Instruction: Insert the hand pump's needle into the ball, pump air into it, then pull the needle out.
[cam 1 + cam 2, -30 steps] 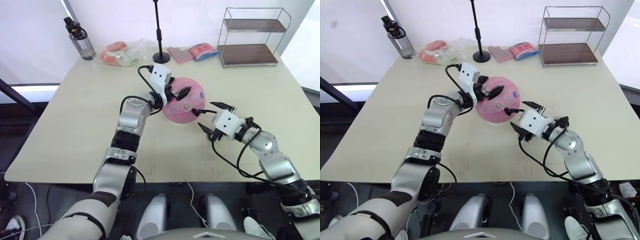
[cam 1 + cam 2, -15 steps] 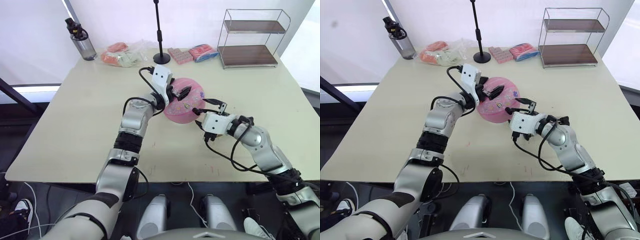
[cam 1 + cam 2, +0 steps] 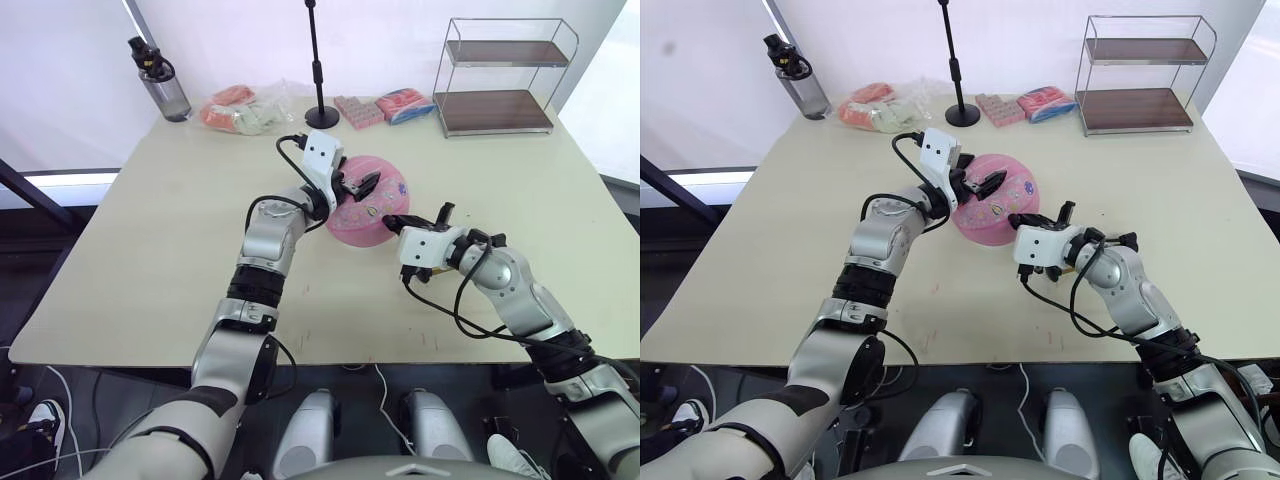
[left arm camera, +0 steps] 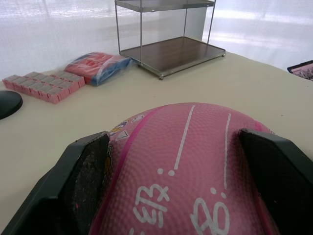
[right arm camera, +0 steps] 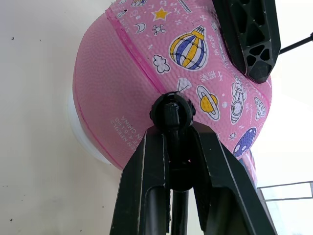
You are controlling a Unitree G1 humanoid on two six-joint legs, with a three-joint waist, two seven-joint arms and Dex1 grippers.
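Table first: I see a broad pale top, with the ball near its middle, well apart from everything along the far edge. Far right stands a wire rack with two wooden shelves, both bare. Beside it lie pink packets and a tray of pink blocks; a clear bag holds orange and pale items; a water bottle sits at the far left corner.

I judge the ball soft and underfilled, so it will dent and roll if pushed from one side only. My left gripper straddles its top, fingers spread wide against the skin, bracing rather than squeezing; that hold over the crown looks right to me.

My right gripper has its fingers closed on the black fitting at the end of the hose, pressed against the ball's side. I cannot see the needle itself; it is either hidden by the fitting or already in the valve. It would be thin, easily bent, so I would push straight.
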